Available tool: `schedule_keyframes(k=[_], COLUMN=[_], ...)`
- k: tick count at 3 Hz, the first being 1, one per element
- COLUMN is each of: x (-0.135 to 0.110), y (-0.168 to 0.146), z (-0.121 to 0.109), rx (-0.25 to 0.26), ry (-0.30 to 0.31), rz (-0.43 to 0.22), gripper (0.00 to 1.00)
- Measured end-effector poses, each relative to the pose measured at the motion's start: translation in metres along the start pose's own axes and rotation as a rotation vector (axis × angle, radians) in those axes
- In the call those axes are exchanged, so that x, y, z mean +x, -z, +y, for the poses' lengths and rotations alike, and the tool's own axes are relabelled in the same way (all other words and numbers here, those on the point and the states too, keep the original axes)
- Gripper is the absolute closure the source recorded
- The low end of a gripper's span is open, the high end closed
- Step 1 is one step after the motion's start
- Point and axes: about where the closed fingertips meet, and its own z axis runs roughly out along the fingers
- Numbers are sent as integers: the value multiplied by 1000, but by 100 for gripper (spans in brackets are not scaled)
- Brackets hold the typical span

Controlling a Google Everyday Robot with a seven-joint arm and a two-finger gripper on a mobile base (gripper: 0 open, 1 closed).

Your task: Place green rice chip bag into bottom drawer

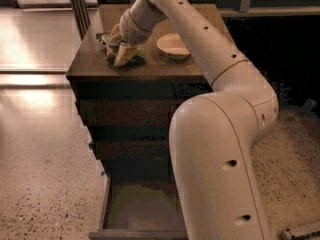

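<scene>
Speckled pale terrazzo floor [45,184] surrounds a dark brown wooden bench [165,70] whose front carries three stacked drawers. On its flat top sits a round cream bowl [172,45], which serves as the reference for everything else.

Just to the left of the bowl, apart from it, lies the small crinkled green foil rice chip bag [136,61]. It rests on the bench top, with green foil showing on both the near and far sides of the robot's tool. The pale yellowish two-finger gripper [120,51] is down on this bag, left of the bowl and pressed into the foil. Its jaws are still apart, closing on the bag but not yet clamped.

From the gripper, the cream-white jointed robot arm [220,149] runs up over the bowl's far side. It then sweeps down to the bowl's right into a thick rounded segment that fills the lower right of the view.

Directly below the bowl, the two upper plain drawer fronts [125,111] sit closed. Further below the bowl, at floor level, the bottom dark wooden drawer [106,204] is pulled out. Its shallow tray and flat floor are exposed, partly hidden by the arm.
</scene>
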Motion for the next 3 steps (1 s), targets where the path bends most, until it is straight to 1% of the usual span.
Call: schedule_keyframes(k=[2, 3], x=[0, 0], y=[0, 0], z=[0, 0], rx=[0, 0], ry=[0, 0], rz=[0, 0], gripper=[96, 100])
